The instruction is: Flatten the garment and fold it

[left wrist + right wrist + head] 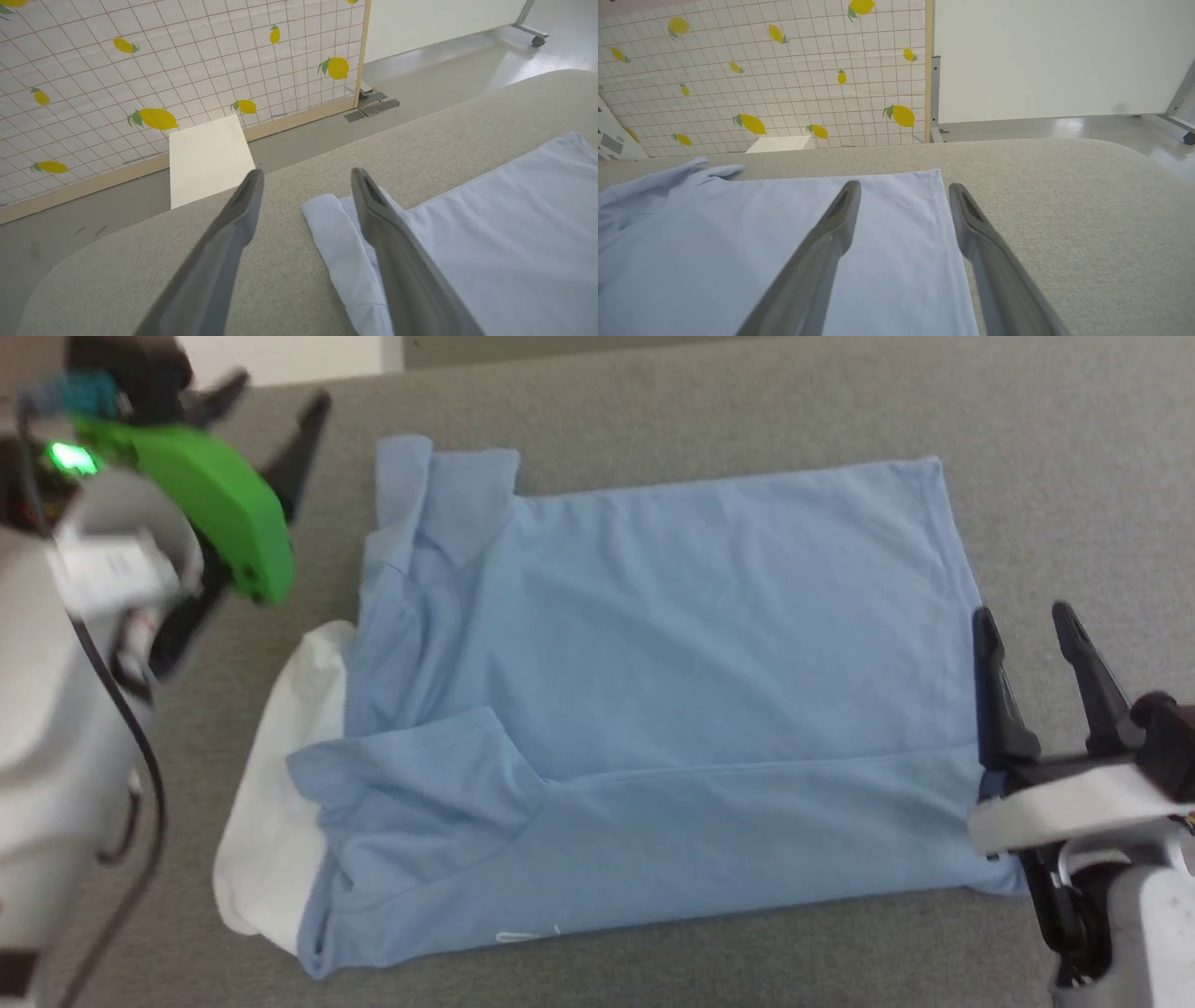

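Fabric lies mid-frame in the head view: the garment (653, 691), a limp light-blue knit with its sleeves tucked in and a white part at lower left, rests on the grey, felt-like counter (747, 392). The left jaws at upper left and the right jaws at the right edge are both spread and empty.

In the left wrist view the left jaws hang in the air near a rumpled sleeve fold (336, 242).

In the right wrist view the right jaws straddle the stitched hem (945, 242). You'd likely do best to pinch every layer there and lift low and evenly.
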You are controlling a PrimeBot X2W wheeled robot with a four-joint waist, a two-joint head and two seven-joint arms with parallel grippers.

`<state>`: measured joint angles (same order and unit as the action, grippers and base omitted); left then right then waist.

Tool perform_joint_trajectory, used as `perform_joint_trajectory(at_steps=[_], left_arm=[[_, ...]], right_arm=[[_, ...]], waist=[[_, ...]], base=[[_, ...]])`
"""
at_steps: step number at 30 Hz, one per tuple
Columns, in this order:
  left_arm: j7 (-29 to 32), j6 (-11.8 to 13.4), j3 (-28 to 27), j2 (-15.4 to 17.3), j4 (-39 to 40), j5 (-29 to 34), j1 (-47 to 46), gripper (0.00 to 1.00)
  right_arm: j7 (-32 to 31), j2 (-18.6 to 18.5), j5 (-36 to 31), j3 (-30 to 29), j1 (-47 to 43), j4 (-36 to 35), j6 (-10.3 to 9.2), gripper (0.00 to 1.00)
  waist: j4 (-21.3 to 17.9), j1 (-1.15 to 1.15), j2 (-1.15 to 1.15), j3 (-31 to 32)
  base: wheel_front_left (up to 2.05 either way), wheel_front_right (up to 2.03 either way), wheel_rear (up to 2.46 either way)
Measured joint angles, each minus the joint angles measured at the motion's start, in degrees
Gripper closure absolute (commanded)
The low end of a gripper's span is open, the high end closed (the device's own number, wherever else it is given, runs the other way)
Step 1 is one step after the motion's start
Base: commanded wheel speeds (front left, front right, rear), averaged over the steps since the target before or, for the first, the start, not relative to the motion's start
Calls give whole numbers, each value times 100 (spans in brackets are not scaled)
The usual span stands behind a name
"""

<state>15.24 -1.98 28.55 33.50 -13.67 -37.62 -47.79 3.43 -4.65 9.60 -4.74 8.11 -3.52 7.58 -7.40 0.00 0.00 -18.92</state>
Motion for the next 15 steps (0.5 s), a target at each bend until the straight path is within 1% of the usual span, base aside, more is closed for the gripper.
perform_joint_trajectory(at_steps=[3, 6, 11, 15], left_arm=[[512, -135, 33, 32, -378, -31, -666, 0], [1066, -164, 37, 26, -657, -132, -1153, 0], [2016, 34, 31, 58, -888, -374, -1485, 0], [2539, 212, 4, 170, -901, -485, -1504, 0]], right_arm=[[73, 34, 1, 144, 205, -31, 0, 0], [191, 64, 1, 247, 412, -67, 0, 0], [336, 116, 3, 385, 678, -105, 0, 0], [426, 149, 12, 480, 769, -112, 0, 0]], waist=[[-114, 0, 0, -308], [-237, 0, 0, -619], [-477, 1, 0, -1105], [-703, 1, 0, -1399]], base=[[0, 0, 0], [0, 0, 0], [0, 0, 0], [0, 0, 0]])
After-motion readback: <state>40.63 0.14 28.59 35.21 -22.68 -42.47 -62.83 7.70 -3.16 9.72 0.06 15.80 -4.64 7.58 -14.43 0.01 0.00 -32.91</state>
